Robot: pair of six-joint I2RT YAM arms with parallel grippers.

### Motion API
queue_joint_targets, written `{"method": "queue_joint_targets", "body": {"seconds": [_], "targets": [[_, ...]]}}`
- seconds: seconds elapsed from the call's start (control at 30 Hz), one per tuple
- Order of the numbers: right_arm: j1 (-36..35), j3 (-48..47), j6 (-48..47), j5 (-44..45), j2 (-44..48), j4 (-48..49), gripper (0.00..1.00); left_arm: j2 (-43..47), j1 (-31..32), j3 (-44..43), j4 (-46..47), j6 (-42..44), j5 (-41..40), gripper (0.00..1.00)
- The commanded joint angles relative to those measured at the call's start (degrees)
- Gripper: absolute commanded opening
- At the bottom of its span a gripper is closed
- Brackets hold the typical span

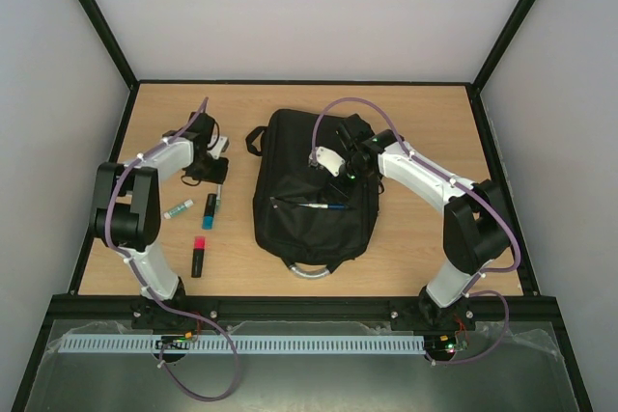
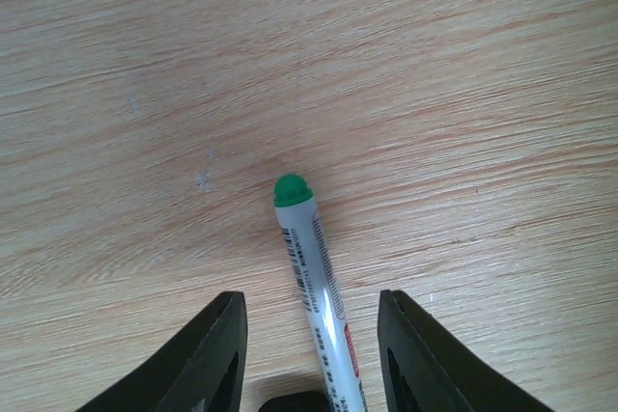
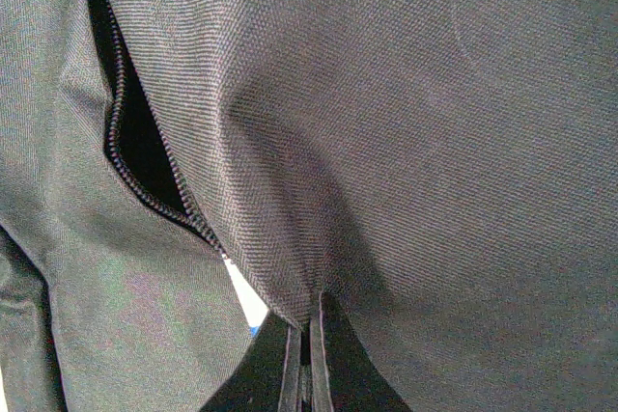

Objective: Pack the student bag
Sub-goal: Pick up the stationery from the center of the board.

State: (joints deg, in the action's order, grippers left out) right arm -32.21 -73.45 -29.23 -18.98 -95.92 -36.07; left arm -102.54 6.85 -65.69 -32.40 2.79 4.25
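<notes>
The black student bag [image 1: 314, 195] lies flat mid-table, its silver-grey handle loop [image 1: 309, 272] toward me. My right gripper [image 1: 346, 169] is shut on a fold of the bag's fabric [image 3: 319, 190] beside an open zip pocket [image 3: 145, 156] and holds the flap up. A white and blue item [image 3: 249, 298] shows under the flap. My left gripper [image 1: 216, 177] is open, low over the wood, with its fingers either side of a white marker with a green cap [image 2: 314, 267] that lies on the table. A pen [image 1: 311, 206] rests on the bag's front.
Left of the bag lie a small white and green marker [image 1: 179, 208], a blue highlighter [image 1: 209, 211] and a red and black highlighter [image 1: 199, 256]. The bag's strap [image 1: 256, 139] sticks out at its far left. Black frame rails border the table.
</notes>
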Motion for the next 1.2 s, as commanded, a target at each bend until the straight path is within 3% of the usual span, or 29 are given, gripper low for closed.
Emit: {"method": "queue_joint_targets", "body": {"seconds": [0.0,0.93,1.17], "targets": [[-0.40,-0.63,1.02,-2.73,-0.77,-4.71,0.01,2.14,0.15,1.66,0.42,0.15,-0.98,0.40],[-0.41,-0.01,1.19,-2.20,0.29,-4.97,0.01,2.12,8.97,3.59,0.80,3.18,-1.38,0.34],[-0.40,0.46,1.20,-2.26,0.46,-4.84,0.01,7.05,9.00,7.33,-0.85,5.34,-5.34,0.46]]}}
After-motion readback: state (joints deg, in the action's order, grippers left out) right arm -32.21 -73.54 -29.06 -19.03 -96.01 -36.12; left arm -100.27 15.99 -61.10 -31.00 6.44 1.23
